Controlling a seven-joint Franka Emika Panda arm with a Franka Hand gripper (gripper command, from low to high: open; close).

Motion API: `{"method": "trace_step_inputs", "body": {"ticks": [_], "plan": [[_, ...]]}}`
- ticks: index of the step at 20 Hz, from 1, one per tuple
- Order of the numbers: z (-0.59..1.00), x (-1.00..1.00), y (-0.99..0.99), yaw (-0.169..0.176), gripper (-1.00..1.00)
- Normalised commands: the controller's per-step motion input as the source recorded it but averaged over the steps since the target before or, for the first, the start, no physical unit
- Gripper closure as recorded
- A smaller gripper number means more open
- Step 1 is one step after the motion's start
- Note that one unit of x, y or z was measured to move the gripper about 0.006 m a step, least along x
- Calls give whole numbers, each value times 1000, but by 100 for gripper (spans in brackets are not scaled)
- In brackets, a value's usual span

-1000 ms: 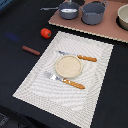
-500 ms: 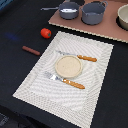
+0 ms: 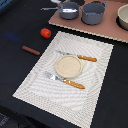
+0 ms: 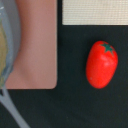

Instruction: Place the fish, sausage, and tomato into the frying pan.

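Note:
The frying pan (image 3: 69,11) stands at the back of a brown board, its thin handle (image 3: 50,8) pointing to the exterior view's left. A small white piece, the fish (image 3: 66,7), lies inside it. The tomato (image 3: 45,33) sits on the dark table next to the placemat's far left corner. The sausage (image 3: 31,50) lies on the table nearer the front. In the wrist view the tomato (image 4: 101,64) lies below the camera, beside the board (image 4: 35,45) and the pan's rim (image 4: 7,45). No gripper fingers show in either view.
A deeper grey pot (image 3: 93,12) stands beside the pan on the brown board (image 3: 107,31). A striped placemat (image 3: 95,85) holds a tan plate (image 3: 68,66) and orange-handled cutlery (image 3: 75,84) (image 3: 86,58). A bowl (image 3: 123,16) sits at the far right.

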Motion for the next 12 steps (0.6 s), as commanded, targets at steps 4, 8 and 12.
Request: {"method": "trace_step_inputs", "body": {"ticks": [4,8,12], "plan": [[-98,-136,-1000,0,-100],[-241,-194,-996,0,-100],[-416,-423,-908,0,-100]]}}
